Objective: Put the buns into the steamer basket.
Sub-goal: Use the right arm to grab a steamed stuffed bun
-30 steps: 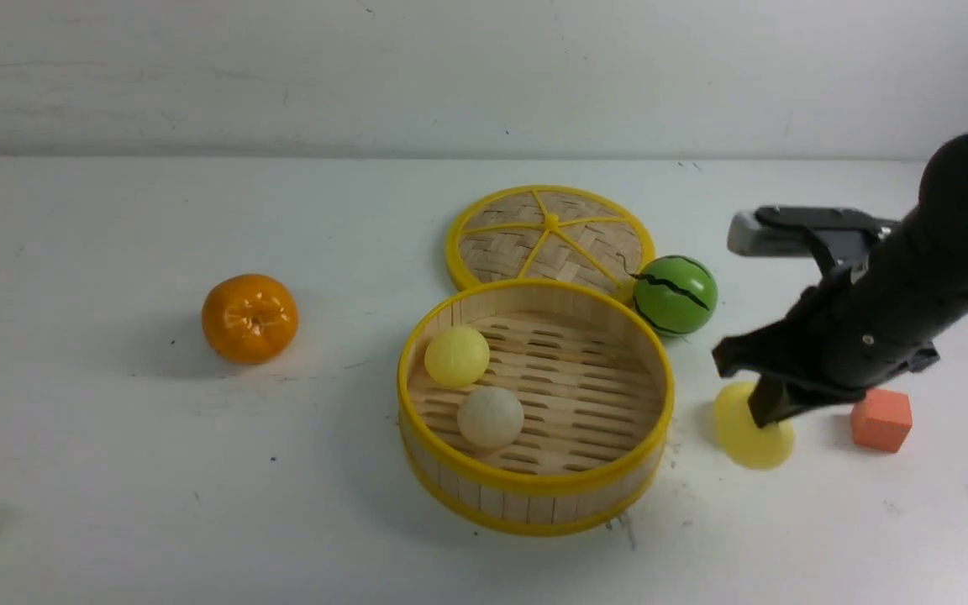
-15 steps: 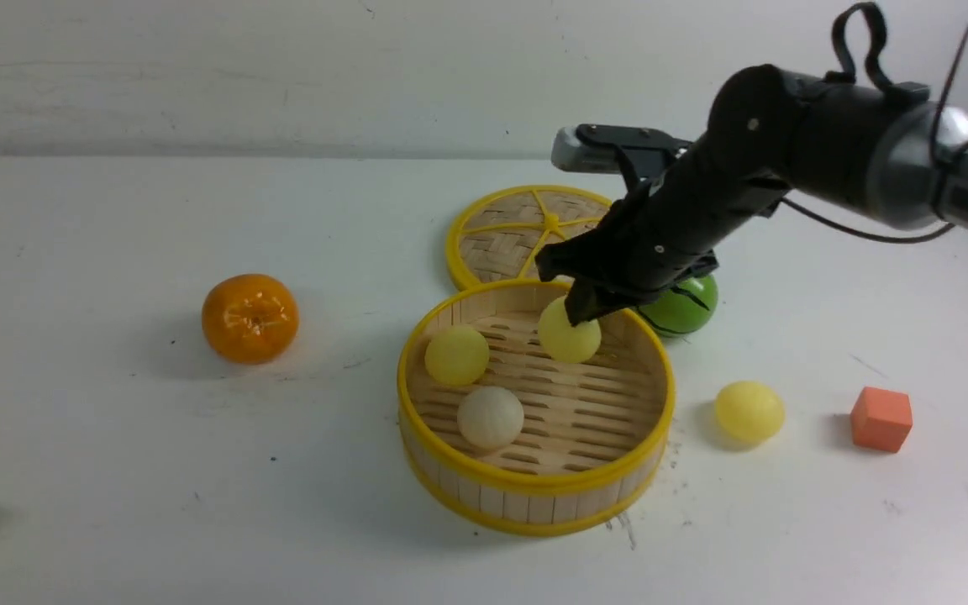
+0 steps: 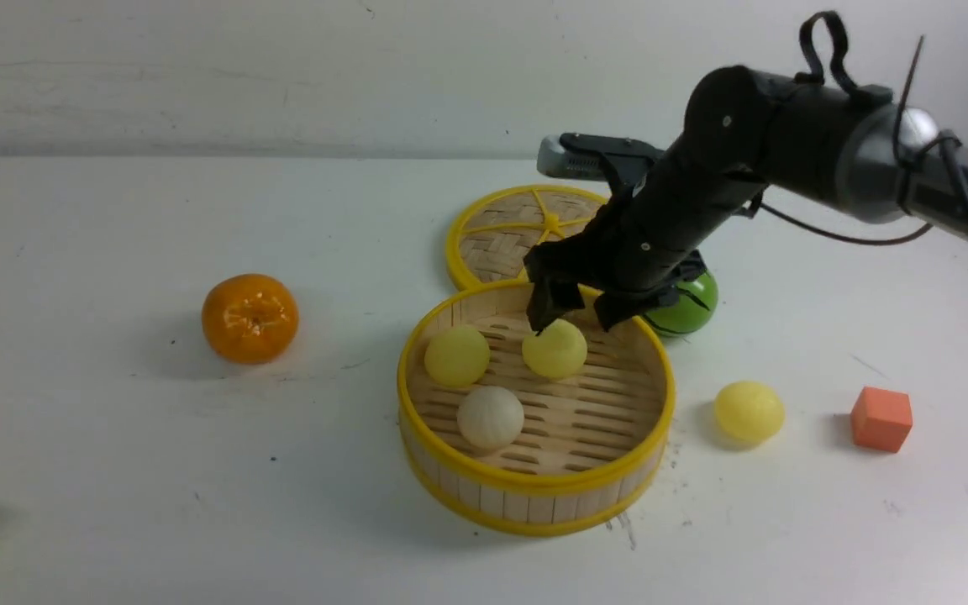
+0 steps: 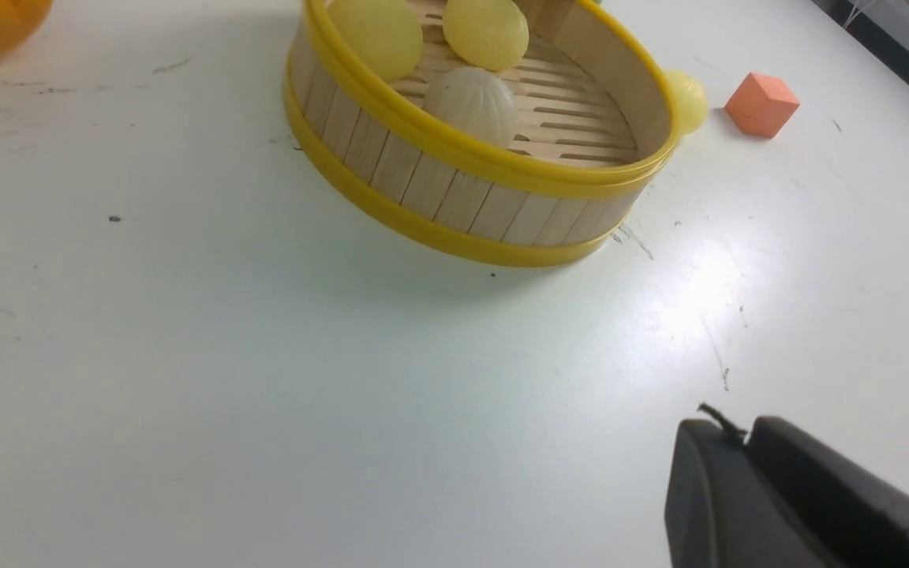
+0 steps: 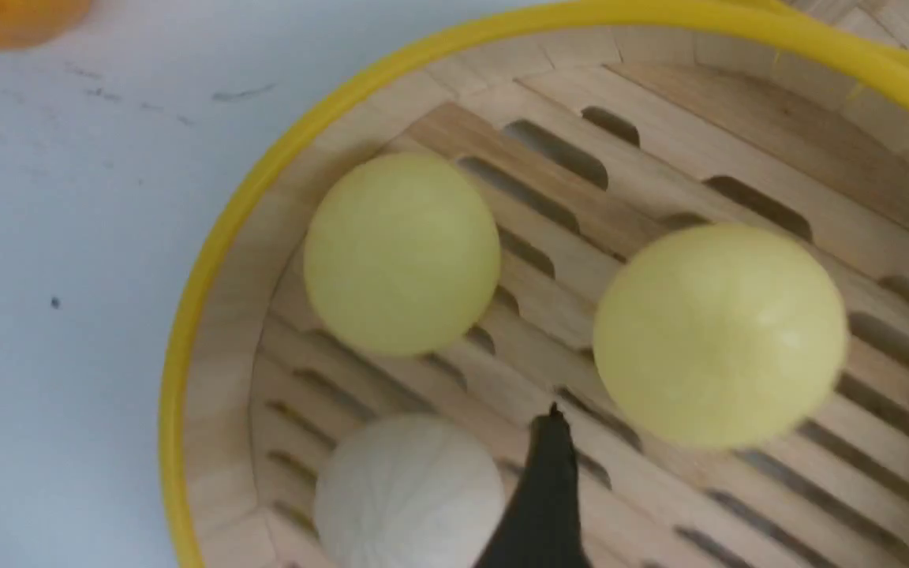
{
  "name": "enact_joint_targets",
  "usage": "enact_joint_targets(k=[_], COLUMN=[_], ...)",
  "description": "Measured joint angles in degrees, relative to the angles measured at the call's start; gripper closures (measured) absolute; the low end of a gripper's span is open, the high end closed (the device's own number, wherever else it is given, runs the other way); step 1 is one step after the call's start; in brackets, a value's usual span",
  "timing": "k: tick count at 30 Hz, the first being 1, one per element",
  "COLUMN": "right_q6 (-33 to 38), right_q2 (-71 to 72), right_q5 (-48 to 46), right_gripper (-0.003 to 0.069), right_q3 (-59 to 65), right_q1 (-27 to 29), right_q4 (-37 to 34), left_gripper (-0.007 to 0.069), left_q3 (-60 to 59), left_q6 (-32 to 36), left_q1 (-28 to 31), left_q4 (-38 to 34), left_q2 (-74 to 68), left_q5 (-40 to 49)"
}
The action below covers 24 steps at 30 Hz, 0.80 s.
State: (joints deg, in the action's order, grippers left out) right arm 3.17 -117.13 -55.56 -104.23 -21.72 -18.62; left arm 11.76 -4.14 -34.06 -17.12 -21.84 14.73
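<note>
Right gripper (image 3: 576,318) is hovering over the steamer basket (image 3: 534,486), jaws standing wide apart, holding nothing. Three buns (image 3: 555,349) are lying inside; the fourth bun (image 3: 749,412) is sitting on the counter (image 3: 114,462) nearby.

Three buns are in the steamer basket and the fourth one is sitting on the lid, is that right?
No. The fourth bun sits on the table, between the steamer basket and the orange cube, not on the lid; the front view shows this. The rest is right.

A lab: robot arm (image 3: 786,143) over scuffed white table (image 3: 114,470).
</note>
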Motion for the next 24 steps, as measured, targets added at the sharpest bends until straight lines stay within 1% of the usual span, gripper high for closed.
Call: enact_joint_targets(k=[2, 3, 4, 5, 7, 8, 9, 10, 11, 12, 13, 15, 17, 18, 19, 20, 24], right_q6=[-1.0, -3.2, -4.4, -5.3, -8.6, -9.4, -9.6, -10.6, -10.9, -11.4, -11.6, -11.6, -11.6, -11.6, -11.6, -11.3, -10.8], right_q2=[2.4, 5.7, 7.5, 8.5, 11.4, 11.9, 12.0, 12.3, 12.3, 12.0, 11.6, 10.7, 10.2, 9.0, 8.8, 7.9, 6.2], right_q5=[-2.7, -5.7, -7.1, -7.7, -8.2, -7.8, -7.6, -5.9, -5.4, -2.6, -1.5, 0.5, 1.6, 3.6, 3.8, 5.2, 7.1], right_gripper=[0.0085, 0.0123, 0.0158, 0.0191, 0.0296, 0.0348, 0.0348, 0.0427, 0.0446, 0.0519, 0.0547, 0.057, 0.0571, 0.0557, 0.0557, 0.0528, 0.0458], right_q3=[0.0, 1.1, 2.6, 4.1, 9.8, 12.5, 12.5, 16.4, 17.1, 19.7, 20.4, 20.7, 20.7, 20.8, 20.8, 20.8, 20.9], right_q1=[0.0, 0.0, 0.1, 0.2, 1.4, 2.2, 2.4, 4.0, 4.5, 6.8, 7.8, 9.3, 9.9, 10.8, 10.8, 11.3, 11.5], right_q4=[3.0, 7.8, 10.9, 13.2, 17.5, 18.3, 18.6, 18.6, 18.6, 17.8, 16.9, 15.1, 14.4, 13.6, 13.5, 12.9, 11.8], left_gripper=[0.0575, 0.0572, 0.0571, 0.057, 0.0567, 0.0567, 0.0567, 0.0567, 0.0567, 0.0567, 0.0567, 0.0566, 0.0564, 0.0561, 0.0561, 0.0558, 0.0554], left_q3=[0.0, 0.0, 0.0, 0.0, 0.0, 0.0, 0.0, 0.0, 0.0, 0.0, 0.0, 0.0, 0.0, 0.0, 0.0, 0.0, 0.0], left_q6=[0.0, 0.0, 0.0, 0.0, 0.0, 0.0, 0.0, 0.0, 0.0, 0.0, 0.0, 0.0, 0.0, 0.0, 0.0, 0.0, 0.0], left_q1=[0.0, 0.0, 0.0, 0.0, 0.0, 0.0, 0.0, 0.0, 0.0, 0.0, 0.0, 0.0, 0.0, 0.0, 0.0, 0.0, 0.0], left_q4=[0.0, 0.0, 0.0, 0.0, 0.0, 0.0, 0.0, 0.0, 0.0, 0.0, 0.0, 0.0, 0.0, 0.0, 0.0, 0.0, 0.0], left_q2=[0.0, 0.0, 0.0, 0.0, 0.0, 0.0, 0.0, 0.0, 0.0, 0.0, 0.0, 0.0, 0.0, 0.0, 0.0, 0.0, 0.0], left_q5=[0.0, 0.0, 0.0, 0.0, 0.0, 0.0, 0.0, 0.0, 0.0, 0.0, 0.0, 0.0, 0.0, 0.0, 0.0, 0.0, 0.0])
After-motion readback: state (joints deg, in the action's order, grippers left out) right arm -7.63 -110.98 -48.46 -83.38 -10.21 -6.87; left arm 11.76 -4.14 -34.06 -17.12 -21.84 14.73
